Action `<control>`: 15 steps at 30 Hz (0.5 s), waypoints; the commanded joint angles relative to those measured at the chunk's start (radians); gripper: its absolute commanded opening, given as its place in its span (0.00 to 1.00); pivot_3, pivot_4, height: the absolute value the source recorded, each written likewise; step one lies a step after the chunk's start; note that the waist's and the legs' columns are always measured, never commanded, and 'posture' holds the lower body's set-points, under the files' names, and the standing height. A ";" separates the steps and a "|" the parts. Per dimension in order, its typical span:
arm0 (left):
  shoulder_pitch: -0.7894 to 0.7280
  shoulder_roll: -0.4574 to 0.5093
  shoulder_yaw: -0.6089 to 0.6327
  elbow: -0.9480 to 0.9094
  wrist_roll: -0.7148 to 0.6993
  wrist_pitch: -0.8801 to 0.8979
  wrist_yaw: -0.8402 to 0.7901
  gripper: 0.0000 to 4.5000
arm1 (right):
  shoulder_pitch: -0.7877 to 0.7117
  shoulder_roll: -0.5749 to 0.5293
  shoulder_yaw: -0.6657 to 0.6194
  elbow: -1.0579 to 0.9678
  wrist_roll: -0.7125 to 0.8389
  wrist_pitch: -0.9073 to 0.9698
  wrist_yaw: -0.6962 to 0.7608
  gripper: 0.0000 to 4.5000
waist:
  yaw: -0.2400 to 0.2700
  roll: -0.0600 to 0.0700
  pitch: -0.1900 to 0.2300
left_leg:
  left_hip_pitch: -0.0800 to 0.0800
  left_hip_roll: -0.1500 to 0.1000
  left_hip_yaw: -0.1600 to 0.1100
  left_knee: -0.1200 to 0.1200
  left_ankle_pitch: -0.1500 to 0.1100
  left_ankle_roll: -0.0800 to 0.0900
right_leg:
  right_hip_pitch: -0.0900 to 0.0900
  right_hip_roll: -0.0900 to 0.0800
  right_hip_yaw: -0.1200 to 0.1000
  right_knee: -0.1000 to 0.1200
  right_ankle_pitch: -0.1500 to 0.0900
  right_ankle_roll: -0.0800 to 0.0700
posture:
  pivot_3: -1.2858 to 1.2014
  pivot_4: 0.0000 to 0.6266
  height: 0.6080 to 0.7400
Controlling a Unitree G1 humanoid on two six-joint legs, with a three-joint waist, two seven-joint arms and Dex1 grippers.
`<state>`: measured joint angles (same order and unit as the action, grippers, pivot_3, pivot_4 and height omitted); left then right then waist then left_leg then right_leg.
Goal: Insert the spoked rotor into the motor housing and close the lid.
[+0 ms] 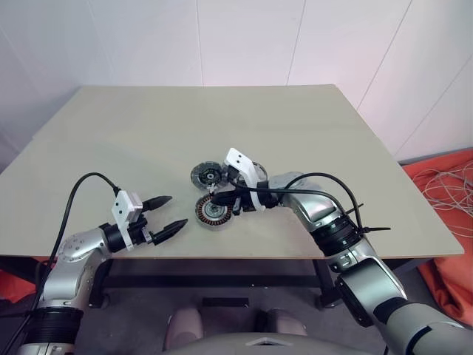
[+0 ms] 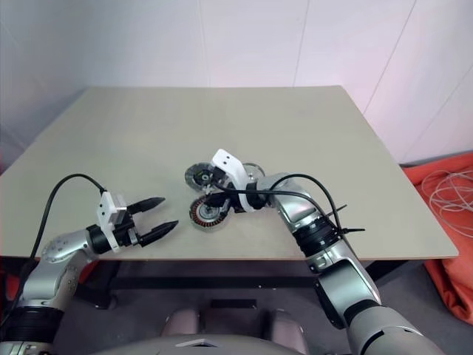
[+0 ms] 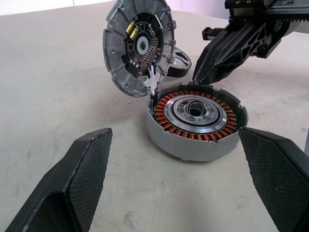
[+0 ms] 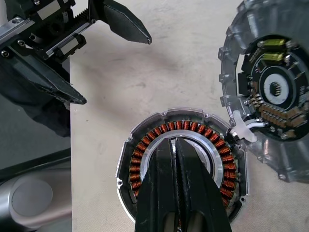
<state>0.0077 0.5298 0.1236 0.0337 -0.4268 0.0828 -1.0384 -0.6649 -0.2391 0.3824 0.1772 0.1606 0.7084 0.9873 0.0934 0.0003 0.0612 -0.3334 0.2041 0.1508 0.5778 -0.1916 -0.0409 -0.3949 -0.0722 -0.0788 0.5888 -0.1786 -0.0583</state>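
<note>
Spoked rotor lies flat at 1 o'clock of the open motor housing, lid off and leaning on edge at 11 o'clock, so insertion and closing both remain; right wrist view shows the right gripper pinched together, empty, over the bore, head view the left gripper spread wide at 9 o'clock.

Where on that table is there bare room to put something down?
The far half of the table, behind the parts, is bare, and so are its left and right flanks. It is crowded near the front middle: the housing, a disc with a circuit board, the right gripper and the left gripper cluster there.
</note>
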 commanded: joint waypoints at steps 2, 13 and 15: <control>-0.020 0.004 0.007 -0.010 -0.002 -0.020 0.002 1.00 | -0.006 0.009 0.009 0.006 0.001 -0.025 -0.003 0.00 | 0.000 0.000 0.000 | 0.000 0.000 0.000 0.000 0.000 0.000 | 0.000 0.000 0.000 0.000 0.000 0.000 | 0.52 0.00 1.00; -0.027 0.004 0.009 -0.005 0.001 -0.020 0.004 1.00 | -0.023 0.024 0.052 0.178 -0.074 -0.117 -0.034 0.00 | -0.001 0.000 0.000 | 0.000 0.000 0.000 0.000 0.000 0.000 | 0.000 0.000 0.000 0.000 0.000 0.000 | 0.52 0.00 1.00; -0.028 0.003 0.010 -0.004 0.001 -0.021 0.005 1.00 | -0.024 0.029 0.042 0.200 -0.071 -0.114 -0.043 0.00 | -0.001 0.000 0.000 | 0.001 0.000 0.000 0.000 0.000 0.000 | 0.001 0.000 0.000 0.000 0.000 0.000 | 0.52 0.00 1.00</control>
<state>-0.0020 0.5297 0.1230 0.0388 -0.4204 0.0812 -1.0374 -0.6811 -0.2093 0.4268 0.3469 0.1132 0.5932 0.9605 0.0922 0.0004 0.0611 -0.3323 0.2040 0.1508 0.5778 -0.1915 -0.0410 -0.3940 -0.0722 -0.0788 0.5890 -0.1786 -0.0584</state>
